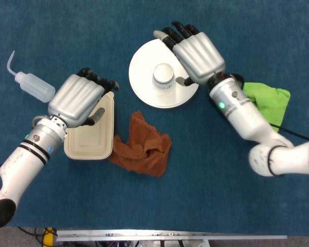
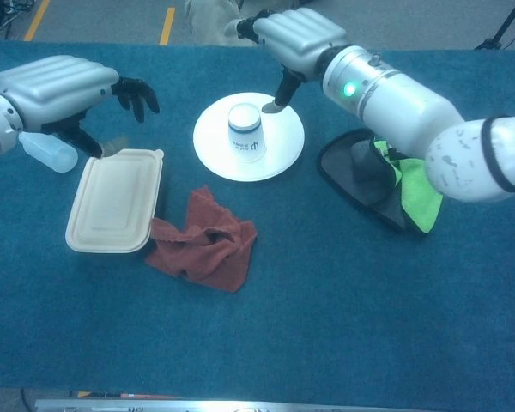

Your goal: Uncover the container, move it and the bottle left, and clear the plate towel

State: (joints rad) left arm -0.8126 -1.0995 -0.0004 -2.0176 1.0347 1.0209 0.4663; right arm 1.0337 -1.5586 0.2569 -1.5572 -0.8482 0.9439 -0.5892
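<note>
A beige lidded container (image 1: 90,138) (image 2: 113,204) lies flat at the left, with a crumpled brown towel (image 1: 143,145) (image 2: 204,240) touching its near right corner. A clear squeeze bottle (image 1: 35,86) (image 2: 48,153) lies on its side further left. My left hand (image 1: 78,99) (image 2: 58,88) hovers over the container's far end, fingers apart and holding nothing. A white cup (image 1: 164,76) (image 2: 245,141) stands upside down on the white plate (image 1: 141,69) (image 2: 213,142). Above the plate's right side, my right hand (image 1: 195,50) (image 2: 297,38) hangs with its fingers spread, clear of the cup.
A bright green towel (image 1: 267,103) (image 2: 419,196) lies at the right, partly on a black object (image 2: 360,178), under my right forearm. Blue cloth covers the whole table. Floor with yellow lines shows beyond the far edge in the chest view.
</note>
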